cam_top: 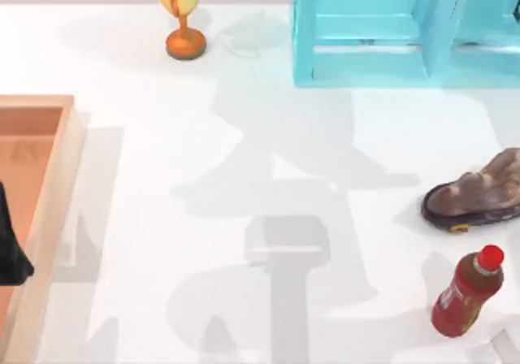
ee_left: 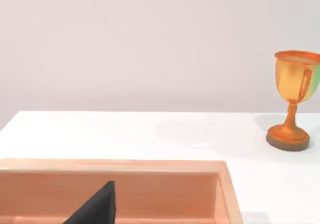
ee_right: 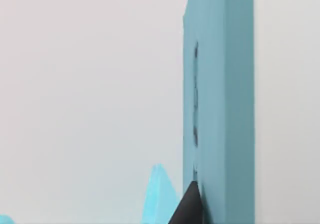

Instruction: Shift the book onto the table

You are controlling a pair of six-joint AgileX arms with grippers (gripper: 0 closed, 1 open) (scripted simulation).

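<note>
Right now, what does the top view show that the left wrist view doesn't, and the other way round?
The top view adds the cyan shelf unit at the view's top, plus a brown shoe and a red-capped bottle on the right side of the table. The left wrist view adds the cup of the trophy whole and side-on, where the top view crops it. Both share the white table, the wooden tray on its left, the gold trophy, and a dark part of the left tool over the tray.
</note>
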